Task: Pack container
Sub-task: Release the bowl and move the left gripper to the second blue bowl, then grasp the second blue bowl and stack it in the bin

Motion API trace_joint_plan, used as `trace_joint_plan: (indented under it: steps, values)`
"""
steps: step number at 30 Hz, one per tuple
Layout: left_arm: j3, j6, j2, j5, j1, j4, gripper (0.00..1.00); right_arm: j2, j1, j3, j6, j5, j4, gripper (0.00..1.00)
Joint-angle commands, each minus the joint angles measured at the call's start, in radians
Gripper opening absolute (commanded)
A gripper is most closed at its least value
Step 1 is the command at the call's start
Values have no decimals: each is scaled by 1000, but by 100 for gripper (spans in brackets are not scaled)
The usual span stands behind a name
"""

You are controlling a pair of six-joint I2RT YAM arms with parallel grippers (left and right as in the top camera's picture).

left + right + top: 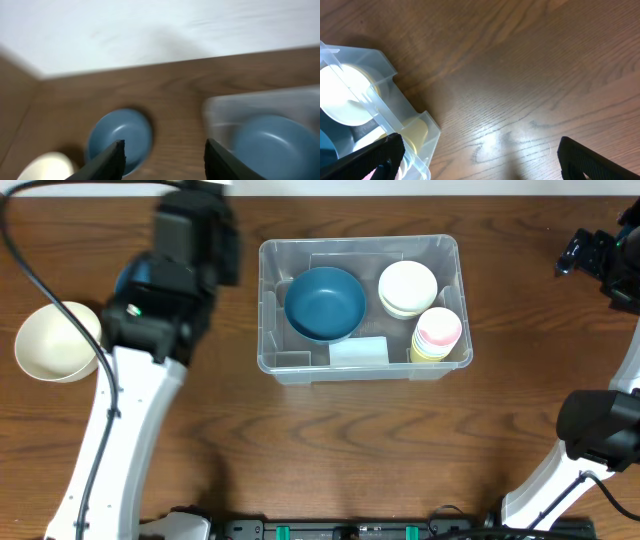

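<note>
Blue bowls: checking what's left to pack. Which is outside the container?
The blue bowl on the table by the cream bowl; the other sits in the container.

A clear, glossy plastic container [268,300] sits on a smooth, wood-grain table [350,450].

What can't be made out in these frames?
1. Blue bowl on the table: in the overhead view, mostly covered by the left arm; blurred in the left wrist view.
2. Left end effector: blurred in the overhead view; its fingers cut off by the bottom edge in the left wrist view.
3. Right end effector: in the right wrist view, the bottom edge cuts off its fingers.
4. Pale label on the container: too small to read in the overhead view.
</note>
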Motion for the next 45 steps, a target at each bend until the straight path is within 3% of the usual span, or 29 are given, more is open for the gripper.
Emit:
trace_joint_plan:
  steps: [1, 5, 10, 18, 30, 32, 35, 37, 45]
  values:
    - [-13, -71, 76, 39, 92, -2, 51, -26, -2, 19, 14, 10, -2, 99]
    - [-13, -55, 176, 54, 151, 36, 52, -26, -2, 19, 14, 10, -2, 99]
    - [-13, -33, 324, 54, 185, 122, 63, -26, -2, 19, 14, 10, -2, 99]
    - [-13, -33, 492, 54, 197, 181, 64, -26, -2, 19, 14, 10, -2, 99]
    - [-13, -35, 680, 55, 234, 150, 64, -26, -2, 19, 14, 10, -2, 99]
    - [-13, -41, 688, 67, 234, 142, 54, -26, -2, 19, 14, 10, -2, 99]
    - [-13, -42, 689, 101, 234, 134, 22, -26, -2, 19, 14, 10, -2, 99]
    - [-13, -54, 689, 100, 231, 121, 8, -26, -2, 19, 14, 10, -2, 99]
    - [-13, -111, 615, 99, 211, 12, 6, -26, -2, 19, 14, 10, -2, 99]
